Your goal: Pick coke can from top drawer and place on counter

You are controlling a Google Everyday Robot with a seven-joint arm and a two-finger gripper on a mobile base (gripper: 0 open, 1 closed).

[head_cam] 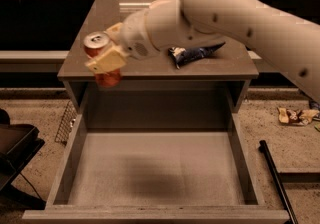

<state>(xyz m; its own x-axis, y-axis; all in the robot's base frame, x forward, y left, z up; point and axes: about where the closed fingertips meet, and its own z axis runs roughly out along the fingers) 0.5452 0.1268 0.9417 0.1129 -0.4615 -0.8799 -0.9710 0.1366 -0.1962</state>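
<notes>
My gripper is shut on the coke can, an orange-red can with a silver top, and holds it upright in the air at the counter's front left edge. The counter is the grey-brown slab on top of the cabinet. The top drawer is pulled wide open below, and its speckled grey floor holds nothing. My white arm reaches in from the upper right and hides much of the counter's middle.
A blue-and-white chip bag lies on the counter, partly under my arm. A black rod and litter lie on the floor to the right. A dark object stands at the left.
</notes>
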